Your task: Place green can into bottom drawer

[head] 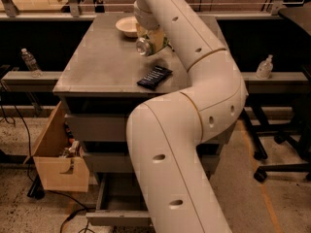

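Observation:
The green can [144, 46] is tilted on its side with a silver end facing the camera, held just above the far part of the grey cabinet top [97, 62]. My gripper [154, 42] is shut on it from above and its tan fingers show beside my own white arm [194, 110]. The bottom drawer [116, 218] is pulled open low at the front of the cabinet. What shows of its tray looks empty, and my arm covers its right part.
A dark blue snack packet [154, 76] lies on the top just in front of the can. A pale bowl [127, 26] stands behind it. The two upper drawers [95, 127] are shut. A wooden box [57, 157] stands to the cabinet's left and chair legs [277, 154] to its right.

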Action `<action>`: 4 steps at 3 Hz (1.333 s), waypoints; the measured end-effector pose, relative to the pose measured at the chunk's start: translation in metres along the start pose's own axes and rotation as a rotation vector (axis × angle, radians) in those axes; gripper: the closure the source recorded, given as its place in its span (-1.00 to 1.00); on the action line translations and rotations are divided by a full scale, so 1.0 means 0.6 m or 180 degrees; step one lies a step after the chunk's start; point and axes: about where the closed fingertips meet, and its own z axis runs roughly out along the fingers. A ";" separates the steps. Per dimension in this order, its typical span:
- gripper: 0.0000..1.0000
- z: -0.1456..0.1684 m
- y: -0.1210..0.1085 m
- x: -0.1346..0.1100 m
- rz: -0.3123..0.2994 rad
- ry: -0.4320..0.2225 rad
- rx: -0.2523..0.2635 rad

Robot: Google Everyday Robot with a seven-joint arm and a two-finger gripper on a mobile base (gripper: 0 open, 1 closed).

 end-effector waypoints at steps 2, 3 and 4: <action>1.00 -0.098 0.046 0.017 0.0421 -0.0092 0.0112; 1.00 -0.140 0.073 0.005 0.0808 -0.0146 0.0062; 1.00 -0.144 0.102 -0.015 0.1026 -0.0153 -0.0084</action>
